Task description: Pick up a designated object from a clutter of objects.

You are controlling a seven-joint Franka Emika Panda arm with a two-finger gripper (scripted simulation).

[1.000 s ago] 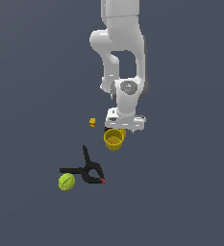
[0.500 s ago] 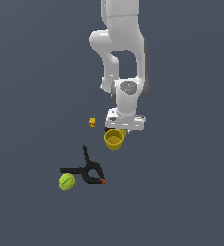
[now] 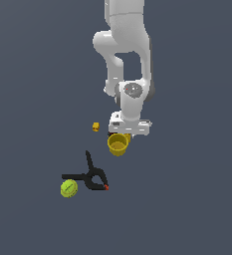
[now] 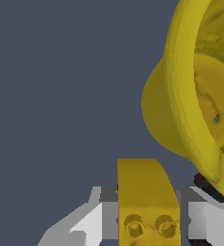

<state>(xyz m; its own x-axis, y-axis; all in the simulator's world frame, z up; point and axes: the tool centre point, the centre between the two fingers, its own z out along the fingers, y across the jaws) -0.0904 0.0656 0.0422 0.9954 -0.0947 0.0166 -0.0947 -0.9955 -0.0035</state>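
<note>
Gripping the yellow block between its fingers, the gripper is hovering low over the dark bench, the fingers clamped on the block's two sides in the wrist view. The yellow cup is sitting just beside the block, while the tiny yellow cube is lying apart toward the exterior view's left. The black clamp and green ball are resting side by side, well apart from the gripper.
</note>
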